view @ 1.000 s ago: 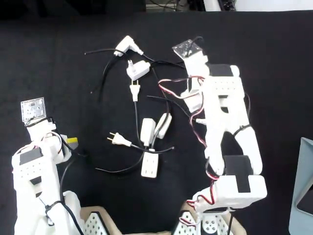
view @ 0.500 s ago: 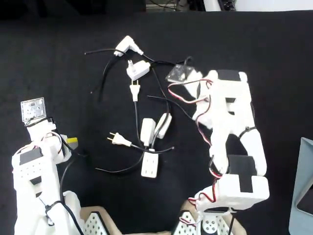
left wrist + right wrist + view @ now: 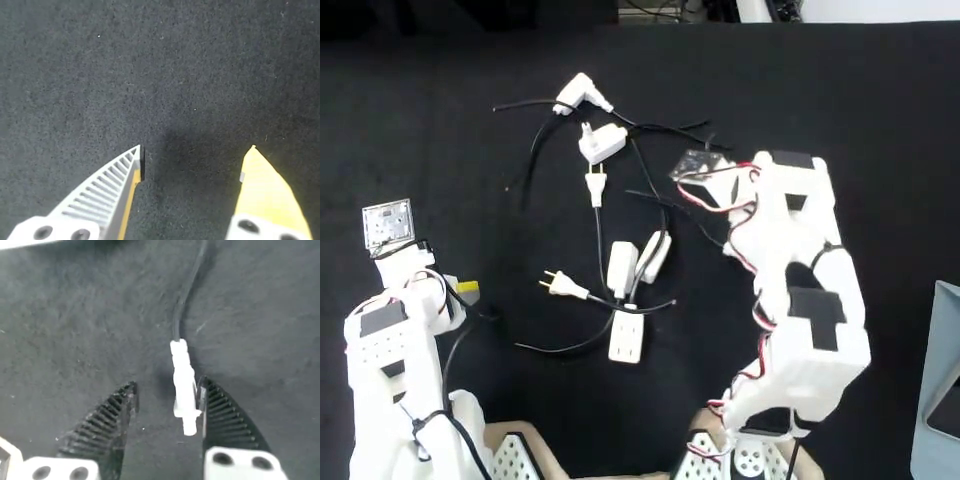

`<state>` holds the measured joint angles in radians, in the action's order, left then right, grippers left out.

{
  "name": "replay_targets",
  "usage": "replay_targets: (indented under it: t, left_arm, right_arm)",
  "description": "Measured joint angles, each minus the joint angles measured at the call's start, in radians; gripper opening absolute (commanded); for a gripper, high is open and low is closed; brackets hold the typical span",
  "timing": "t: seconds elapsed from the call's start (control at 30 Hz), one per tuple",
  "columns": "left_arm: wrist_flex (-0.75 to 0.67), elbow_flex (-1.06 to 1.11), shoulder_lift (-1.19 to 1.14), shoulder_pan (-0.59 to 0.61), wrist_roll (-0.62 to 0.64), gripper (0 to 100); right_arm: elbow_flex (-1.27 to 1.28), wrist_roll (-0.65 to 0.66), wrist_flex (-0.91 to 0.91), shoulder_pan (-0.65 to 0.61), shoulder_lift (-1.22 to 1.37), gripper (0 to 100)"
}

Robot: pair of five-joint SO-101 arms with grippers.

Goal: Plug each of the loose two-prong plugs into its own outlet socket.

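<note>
The right gripper [image 3: 166, 384] is partly open, and the white plug [image 3: 181, 375] lies lengthways between its jaws, close to one side.

This is looking like a robotics lab or a maker's workbench rather than a home. A black felt-like cloth [image 3: 880, 90] is covering the whole table. Two white printed arms, one [image 3: 390, 350] at 8 o'clock and one [image 3: 800, 290] at 4 o'clock, are standing on perforated bases [image 3: 515, 455] at the 6 o'clock edge, with bare red-and-white servo wires [image 3: 740, 215] hanging loose along the second. Short-corded plugs [image 3: 563, 286] and sockets [image 3: 627, 340] are lying about the centre like test pieces. Dark cables [image 3: 660, 10] are running beyond the cloth at 12 o'clock.
</note>
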<state>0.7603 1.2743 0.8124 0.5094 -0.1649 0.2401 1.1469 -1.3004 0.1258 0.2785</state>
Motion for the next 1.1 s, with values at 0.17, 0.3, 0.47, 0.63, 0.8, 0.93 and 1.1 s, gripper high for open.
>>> replay_targets:
  t: [0.17,0.3,0.47,0.63,0.8,0.93,1.1]
  left_arm:
    - [0.0,0.0,0.0,0.0,0.0,31]
    - [0.0,0.0,0.0,0.0,0.0,31]
    - [0.0,0.0,0.0,0.0,0.0,31]
    - [0.0,0.0,0.0,0.0,0.0,31]
    - [0.0,0.0,0.0,0.0,0.0,31]
    - [0.0,0.0,0.0,0.0,0.0,31]
    - [0.0,-0.005,0.0,0.0,0.0,31]
  right_arm:
    - [-0.002,0.009,0.0,0.006,0.034,11.5]
    - [-0.006,0.009,0.002,0.008,0.041,1.9]
    - [-0.006,0.009,0.002,0.021,0.041,1.1]
    - [-0.017,0.009,-0.054,0.028,-0.005,1.1]
    - [-0.032,-0.078,-0.158,0.015,-0.198,1.1]
    - [-0.032,-0.247,-0.21,-0.046,-0.373,1.1]
    - [0.005,-0.503,-0.215,-0.186,-0.563,1.1]
